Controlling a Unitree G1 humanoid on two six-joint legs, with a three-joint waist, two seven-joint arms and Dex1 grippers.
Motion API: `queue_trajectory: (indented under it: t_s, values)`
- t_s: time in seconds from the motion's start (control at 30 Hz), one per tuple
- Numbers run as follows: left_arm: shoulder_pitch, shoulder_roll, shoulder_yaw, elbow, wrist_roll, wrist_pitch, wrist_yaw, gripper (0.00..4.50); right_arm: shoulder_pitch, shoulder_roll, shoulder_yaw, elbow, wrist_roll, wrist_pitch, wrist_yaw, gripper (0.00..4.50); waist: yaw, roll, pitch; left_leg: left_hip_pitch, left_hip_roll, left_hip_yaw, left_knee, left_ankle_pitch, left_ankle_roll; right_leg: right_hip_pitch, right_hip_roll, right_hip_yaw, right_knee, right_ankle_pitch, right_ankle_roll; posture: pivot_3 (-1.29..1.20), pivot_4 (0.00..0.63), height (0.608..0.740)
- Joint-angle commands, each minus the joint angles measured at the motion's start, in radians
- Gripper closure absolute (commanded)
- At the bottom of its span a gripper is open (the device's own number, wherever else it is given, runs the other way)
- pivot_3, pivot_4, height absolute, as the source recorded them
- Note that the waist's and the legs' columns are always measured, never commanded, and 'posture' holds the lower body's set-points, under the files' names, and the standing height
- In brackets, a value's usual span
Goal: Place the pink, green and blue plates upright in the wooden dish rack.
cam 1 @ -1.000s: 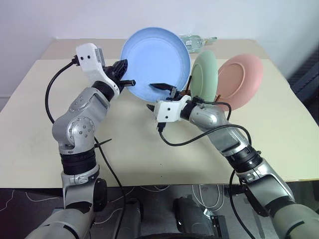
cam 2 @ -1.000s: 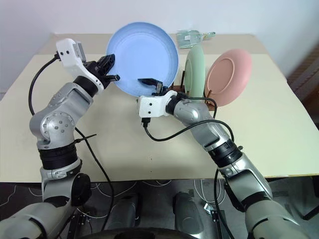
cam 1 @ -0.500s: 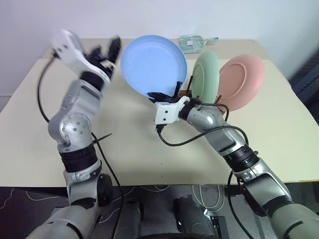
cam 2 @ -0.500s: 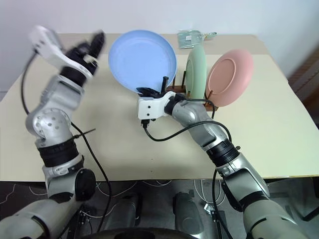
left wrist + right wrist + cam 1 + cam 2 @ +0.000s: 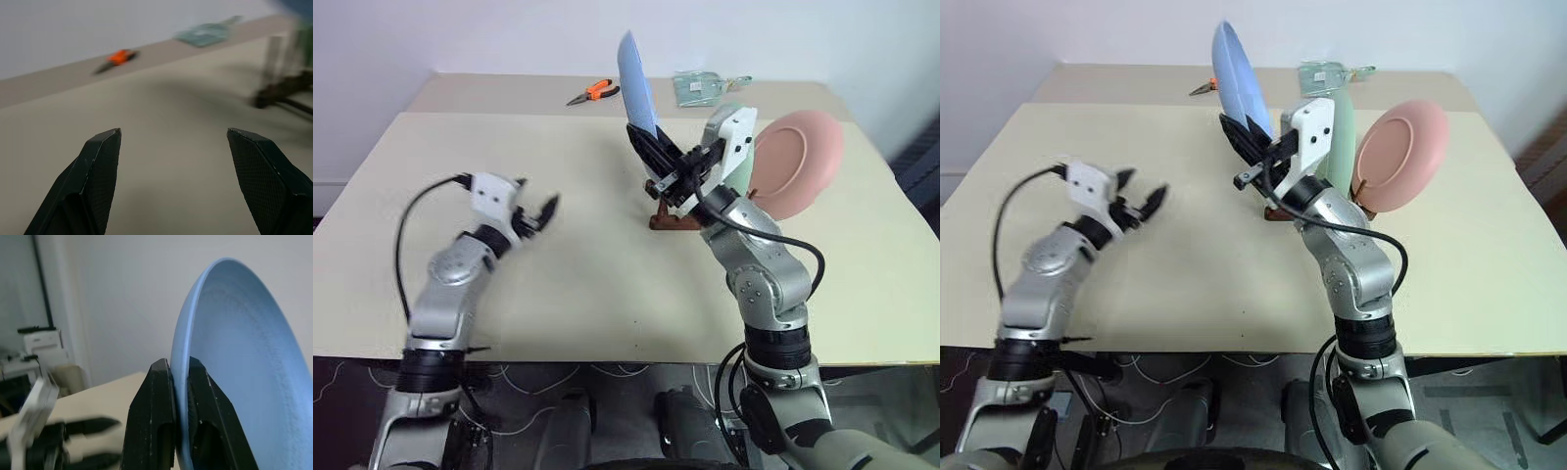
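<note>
Above the middle of the beige surface [image 5: 558, 264], the blue plate [image 5: 637, 80] is held edge-on and nearly upright by the right gripper [image 5: 651, 147], whose jaws are pinched on the plate's lower rim; in the right wrist view the rim is seen clamped between the two black fingers [image 5: 151, 431]. Below and just behind the gripper, the wooden dish rack [image 5: 672, 217] is largely hidden by the right arm, so that only the near end of its dark base and a peg or two can be made out. The green plate [image 5: 1339, 137] is seen standing in the rack, mostly covered by the white wrist housing. The pink plate [image 5: 798, 162] is seen tilted at the rack's right side; its foot is hidden, so its slot cannot be told. The left gripper [image 5: 536, 213] is held over the bare surface well left of the rack, its jaws spread wide with nothing between them. Orange-handled pliers [image 5: 591, 94] and a clear packet [image 5: 703, 85] are seen at the far edge, blurred in the left wrist view.
</note>
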Motion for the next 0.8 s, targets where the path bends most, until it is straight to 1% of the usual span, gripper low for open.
queue_trajectory:
  t_s: [0.03,0.13,0.23,0.47,0.53,0.57,0.6,0.63,0.73,0.8]
  values:
    - [0.015,-0.027,-0.037,-0.094,-0.058,-0.011,-0.08,0.98,-0.005,0.013,-0.054,-0.057,0.066,0.045,-0.058,4.5,-0.001,0.001,0.0,0.0,0.0,0.0,0.0,0.0,0.0,0.0,0.0,0.0,0.0,0.0,0.0,0.0,0.15,0.74]
    - [0.025,-0.041,-0.06,-0.119,-0.061,0.005,-0.106,0.98,-0.008,0.01,-0.069,-0.045,0.079,0.049,-0.076,4.5,-0.006,0.002,0.001,0.0,0.001,0.001,-0.001,0.0,0.0,-0.002,0.0,0.0,0.001,0.0,0.0,0.0,0.15,0.74]
    - [0.033,-0.034,-0.082,-0.133,-0.052,0.009,-0.137,0.98,-0.019,0.017,-0.088,-0.027,0.103,0.058,-0.095,4.5,-0.006,0.002,0.001,0.0,0.001,0.001,-0.002,0.0,0.0,-0.003,0.001,0.0,0.003,0.0,0.0,0.0,0.15,0.74]
    - [0.036,-0.022,-0.088,-0.14,-0.037,0.019,-0.162,0.98,-0.052,0.037,-0.141,0.021,0.198,0.137,-0.162,4.5,-0.004,0.002,0.001,0.0,0.001,0.001,-0.001,0.0,0.0,-0.003,0.001,0.0,0.003,0.0,0.0,0.0,0.15,0.74]
    - [0.036,-0.022,-0.094,-0.139,-0.028,0.018,-0.164,0.98,-0.073,0.02,-0.148,0.056,0.198,0.146,-0.156,4.5,-0.005,0.002,0.001,0.0,0.001,0.001,-0.001,0.0,0.0,-0.003,0.001,0.0,0.003,0.0,0.0,0.0,0.15,0.74]
    - [0.037,-0.022,-0.098,-0.14,-0.021,0.017,-0.164,0.91,-0.086,0.01,-0.148,0.072,0.188,0.14,-0.154,3.75,-0.005,0.002,0.001,0.0,0.001,0.002,-0.001,0.0,0.0,-0.003,0.001,0.0,0.003,0.0,0.0,0.0,0.15,0.74]
    - [0.037,-0.022,-0.101,-0.14,-0.015,0.016,-0.164,0.91,-0.097,0.003,-0.147,0.083,0.178,0.132,-0.152,3.42,-0.005,0.003,0.001,0.0,0.001,0.001,-0.001,0.0,0.0,-0.003,0.001,0.0,0.003,0.0,0.0,0.0,0.15,0.74]
    - [0.038,-0.023,-0.102,-0.141,-0.011,0.016,-0.165,0.91,-0.104,-0.001,-0.146,0.089,0.174,0.127,-0.152,2.89,-0.005,0.003,0.001,0.0,0.001,0.001,-0.001,0.0,0.0,-0.003,0.001,0.0,0.003,0.0,0.0,0.0,0.15,0.74]
    - [0.039,-0.026,-0.102,-0.145,-0.008,0.019,-0.163,0.91,-0.134,-0.062,-0.095,0.117,0.067,0.057,-0.126,1.47,-0.005,0.003,0.001,0.0,0.001,0.002,-0.001,0.0,0.0,-0.003,0.001,0.0,0.003,0.0,0.0,0.0,0.15,0.74]
    - [0.039,-0.027,-0.102,-0.146,-0.006,0.02,-0.162,0.91,-0.145,-0.085,-0.074,0.128,0.031,0.023,-0.102,1.47,-0.005,0.003,0.001,0.0,0.001,0.002,-0.001,0.0,0.0,-0.003,0.001,0.0,0.003,0.0,0.0,0.0,0.15,0.74]
